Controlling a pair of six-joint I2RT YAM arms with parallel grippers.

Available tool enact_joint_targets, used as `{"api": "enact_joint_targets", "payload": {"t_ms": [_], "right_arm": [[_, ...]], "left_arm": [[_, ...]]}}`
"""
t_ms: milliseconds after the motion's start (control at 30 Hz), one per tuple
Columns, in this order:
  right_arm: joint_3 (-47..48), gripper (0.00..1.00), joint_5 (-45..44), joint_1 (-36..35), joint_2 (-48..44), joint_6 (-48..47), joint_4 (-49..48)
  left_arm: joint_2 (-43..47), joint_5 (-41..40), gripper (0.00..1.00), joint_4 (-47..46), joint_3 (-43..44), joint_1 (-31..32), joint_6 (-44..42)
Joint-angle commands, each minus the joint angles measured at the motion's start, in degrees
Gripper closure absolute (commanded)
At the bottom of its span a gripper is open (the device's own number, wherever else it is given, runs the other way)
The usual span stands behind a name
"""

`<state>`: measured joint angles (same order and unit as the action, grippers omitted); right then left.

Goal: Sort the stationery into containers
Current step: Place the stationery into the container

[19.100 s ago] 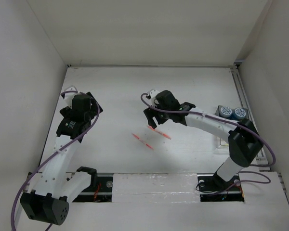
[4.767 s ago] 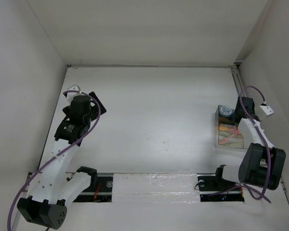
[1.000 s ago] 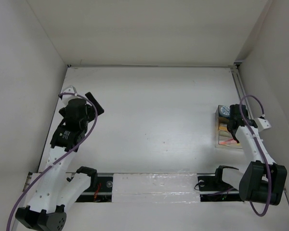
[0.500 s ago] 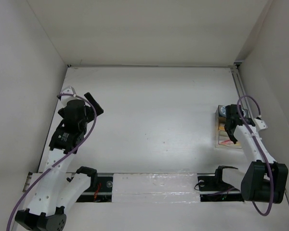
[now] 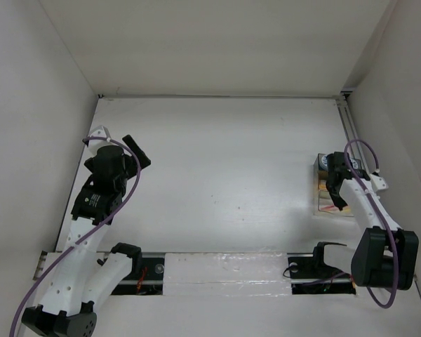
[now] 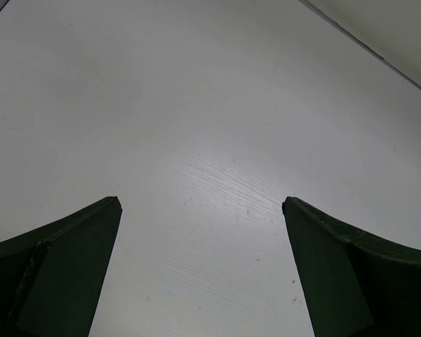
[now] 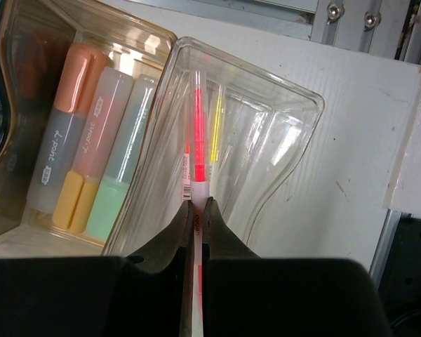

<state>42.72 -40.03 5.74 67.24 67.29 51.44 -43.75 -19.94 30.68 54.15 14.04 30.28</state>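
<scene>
At the right edge of the table stands the clear compartment tray (image 5: 329, 205). My right gripper (image 5: 335, 184) hangs over it. In the right wrist view the gripper (image 7: 197, 202) is shut on a thin red-pink pen (image 7: 198, 133), which points into the tray's clear compartment (image 7: 295, 133). Another red pen and a thin yellow one (image 7: 215, 130) lie in that compartment. Orange, pink and green markers (image 7: 91, 168) fill the tan-bottomed compartment beside it. A blue-and-white roll (image 5: 324, 161) sits at the tray's far end. My left gripper (image 5: 133, 151) is open at the far left, its fingers (image 6: 70, 253) spread above bare table.
White walls close in the table on the left, back and right. A metal rail (image 7: 351, 17) runs along the right wall just past the tray. A purple cable (image 5: 361, 151) loops over my right wrist.
My right wrist has moved far to the right, from mid-table to over the tray, with the pen now in its grip. The left arm has hardly moved.
</scene>
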Motion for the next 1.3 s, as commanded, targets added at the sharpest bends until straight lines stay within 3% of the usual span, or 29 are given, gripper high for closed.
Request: {"api": "enact_joint_targets", "payload": {"t_ms": [0, 800, 1033, 1167, 1267], "right_arm": [[2.1, 1.0, -0.49, 1.29, 0.61, 0.57, 1.65], [2.63, 0.99, 1.62, 4.72, 2.89, -5.05, -2.05], [2.1, 0.7, 2.77, 4.72, 1.66, -7.07, -3.1], [2.63, 0.39, 2.77, 4.72, -0.36, -7.61, -3.1], [2.63, 0.26, 3.46, 4.72, -2.12, -8.83, -3.1]], "left_arm": [[0.59, -0.09, 0.0, -1.41, 1.13, 0.11, -0.66], [1.65, -0.09, 0.0, -1.41, 1.13, 0.11, -0.66], [1.65, -0.09, 0.0, -1.41, 1.13, 0.11, -0.66], [1.65, -0.09, 0.0, -1.41, 1.13, 0.11, -0.66], [1.12, -0.09, 0.0, -1.41, 1.13, 0.11, -0.66]]}}
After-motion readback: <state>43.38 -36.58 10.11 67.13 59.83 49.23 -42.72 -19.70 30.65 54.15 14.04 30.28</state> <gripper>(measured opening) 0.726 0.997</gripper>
